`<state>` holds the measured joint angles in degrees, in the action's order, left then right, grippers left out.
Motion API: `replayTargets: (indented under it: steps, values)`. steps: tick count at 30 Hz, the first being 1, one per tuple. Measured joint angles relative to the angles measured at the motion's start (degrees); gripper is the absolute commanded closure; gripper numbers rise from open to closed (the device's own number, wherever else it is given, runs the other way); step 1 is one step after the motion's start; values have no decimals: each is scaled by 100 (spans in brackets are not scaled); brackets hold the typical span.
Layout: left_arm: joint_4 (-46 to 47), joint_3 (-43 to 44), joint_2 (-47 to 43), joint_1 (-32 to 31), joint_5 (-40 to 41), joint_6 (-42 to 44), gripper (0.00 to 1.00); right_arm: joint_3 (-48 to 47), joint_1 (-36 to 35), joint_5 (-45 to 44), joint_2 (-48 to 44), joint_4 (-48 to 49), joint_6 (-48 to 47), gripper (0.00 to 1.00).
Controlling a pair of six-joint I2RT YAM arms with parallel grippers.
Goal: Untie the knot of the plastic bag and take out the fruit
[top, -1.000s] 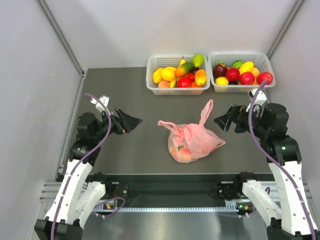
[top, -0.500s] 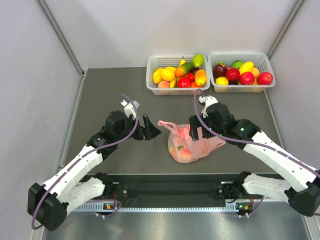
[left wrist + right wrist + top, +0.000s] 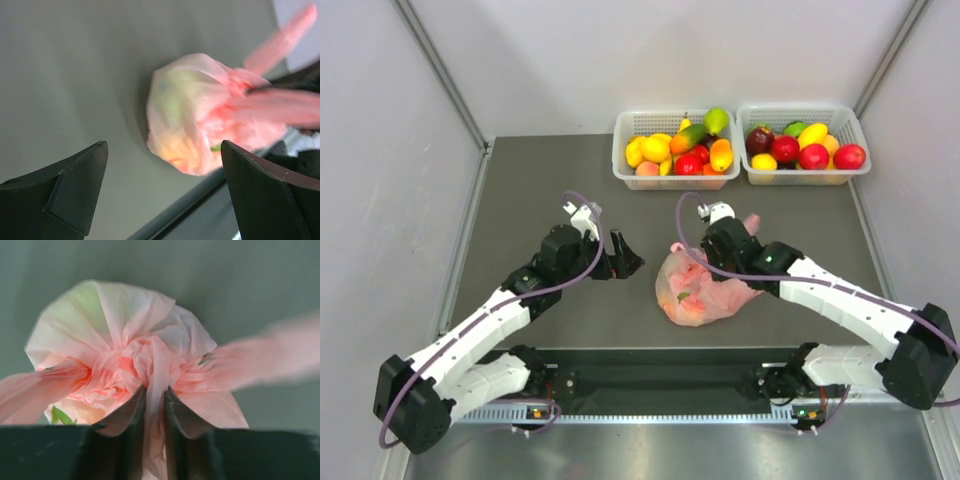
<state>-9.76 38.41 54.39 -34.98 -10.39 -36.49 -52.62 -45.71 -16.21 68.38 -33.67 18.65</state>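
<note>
Grip on plastic bag (image 3: 712,296) at centre frame.
Right gripper (image 3: 155,396) jaws clamp pink film just under knot (image 3: 145,357); left gripper (image 3: 625,263) jaws gape wide, left of it.

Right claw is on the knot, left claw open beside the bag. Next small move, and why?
Probably ease the left claw in to pinch the loop nearest it. The right claw is shut on film at the knot, which is tied tight; the left is open, clear of the bag, so nothing counters a pull.
</note>
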Motion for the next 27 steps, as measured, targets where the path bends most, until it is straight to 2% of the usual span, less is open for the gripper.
replayTargets:
  steps: [5, 9, 15, 20, 27]
  values:
    - [83, 4, 560, 0, 560, -9, 1, 492, -2, 186, -455, 68, -85, 100]
    - [297, 195, 1381, -26, 629, -17, 2, 654, -2, 289, -802, 107, -155, 100]
    - [710, 870, 2404, -472, 221, 400, 1, 654, -2, 317, -852, 153, -166, 100]
    - [1130, 1029, 2588, -798, -275, 798, 1, 654, -2, 332, -850, 155, -164, 100]
    - [1410, 1108, 3134, -809, -588, 872, 3, 654, -2, 387, -850, 155, -162, 100]
